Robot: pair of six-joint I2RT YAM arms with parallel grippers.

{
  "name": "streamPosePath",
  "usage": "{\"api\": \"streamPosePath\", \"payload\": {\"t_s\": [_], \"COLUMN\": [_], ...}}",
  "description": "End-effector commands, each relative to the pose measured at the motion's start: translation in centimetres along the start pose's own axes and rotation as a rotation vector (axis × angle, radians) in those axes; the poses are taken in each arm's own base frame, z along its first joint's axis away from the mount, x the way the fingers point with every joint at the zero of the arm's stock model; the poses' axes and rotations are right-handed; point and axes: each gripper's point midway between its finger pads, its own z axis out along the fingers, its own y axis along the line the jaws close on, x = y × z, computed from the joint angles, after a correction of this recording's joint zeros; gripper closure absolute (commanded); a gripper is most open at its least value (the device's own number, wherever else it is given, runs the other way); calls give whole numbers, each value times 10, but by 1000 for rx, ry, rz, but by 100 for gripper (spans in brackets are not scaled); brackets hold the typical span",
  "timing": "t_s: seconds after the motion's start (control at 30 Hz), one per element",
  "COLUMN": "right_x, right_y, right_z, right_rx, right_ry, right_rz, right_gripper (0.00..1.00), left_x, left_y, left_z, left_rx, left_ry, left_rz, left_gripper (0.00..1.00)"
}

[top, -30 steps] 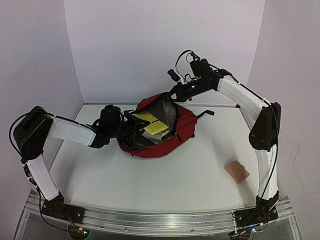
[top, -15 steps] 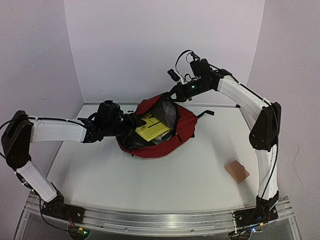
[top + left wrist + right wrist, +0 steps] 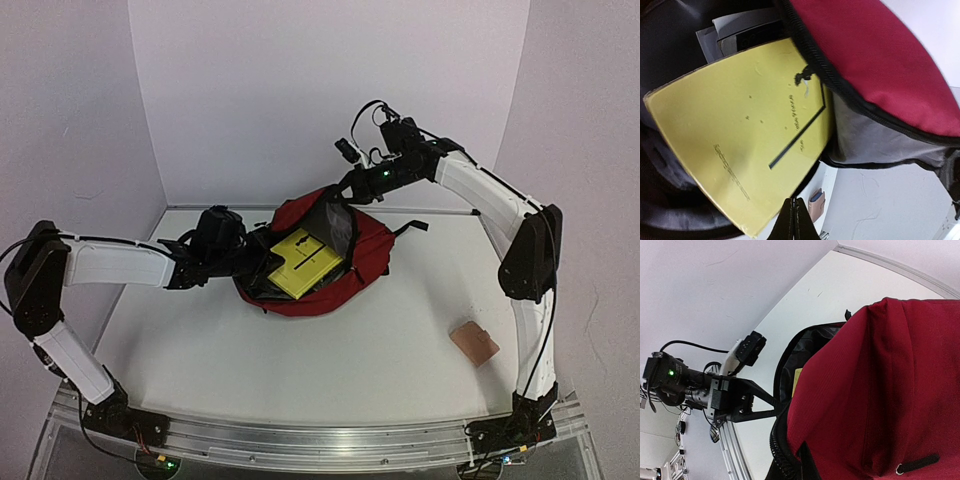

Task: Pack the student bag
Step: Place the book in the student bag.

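Observation:
The student bag [image 3: 368, 252], dark red with a black zip and dark lining, lies open at the table's back centre. My right gripper [image 3: 347, 189] is shut on its upper flap and holds it up; in the right wrist view the bag's red fabric [image 3: 890, 390] fills most of the frame's right half. A yellow book [image 3: 306, 263] lies slanted in the opening, over a grey-white book [image 3: 740, 30]. My left gripper [image 3: 258, 263] is at the opening's left side. In the left wrist view it [image 3: 794, 212] is shut, with its tips at the edge of the yellow book [image 3: 750, 135].
A small tan wallet-like thing [image 3: 473, 343] lies on the white table at the right; it also shows in the left wrist view [image 3: 816, 204]. Walls stand close at the back and on both sides. A metal rail [image 3: 320, 440] runs along the near edge.
My left arm drew back a little from the bag's opening. The yellow book shifted from leaning at the back of the opening to lying flatter and further forward. My right arm stayed still.

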Motion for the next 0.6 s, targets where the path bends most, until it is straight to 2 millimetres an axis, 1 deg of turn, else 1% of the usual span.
{"api": "streamPosePath", "payload": {"t_s": [0.0, 0.03, 0.07, 0.1, 0.17, 0.23, 0.3, 0.37, 0.4, 0.47, 0.57], "right_x": [-27, -27, -26, -26, -25, -24, -22, -20, -20, -20, -20], "right_y": [33, 33, 32, 32, 33, 31, 30, 28, 28, 27, 27], "right_z": [-26, -26, -26, -26, -26, -25, -24, -22, -22, -22, -22], "right_rx": [-46, -45, -44, -43, -43, -44, -43, -42, -42, -40, -41], "right_ry": [-84, -84, -83, -82, -81, -77, -74, -68, -68, -68, -68], "right_rz": [-73, -74, -75, -77, -82, -80, -78, -74, -72, -70, -69], "right_gripper": [100, 100, 100, 100, 100, 100, 100, 100, 100, 100, 100], "left_x": [-7, -6, -4, -2, 1, 5, 11, 9, 10, 12, 15], "left_y": [-32, -36, -38, -39, -37, -35, -31, -23, -11, 5, 19], "left_z": [12, 10, 7, 3, -10, -25, -37, -46, -48, -50, -48], "left_rx": [109, 123, 129, 123, 100, 60, 26, 0, -32, -72, -101], "left_ry": [-10, -7, -3, -6, -25, -57, -68, -90, -86, -83, -74], "left_rz": [40, 55, 71, 85, 114, 149, 165, 144, 129, 111, 89], "left_gripper": [100, 99, 94, 88, 79, 73, 71, 71, 71, 71, 71]}}
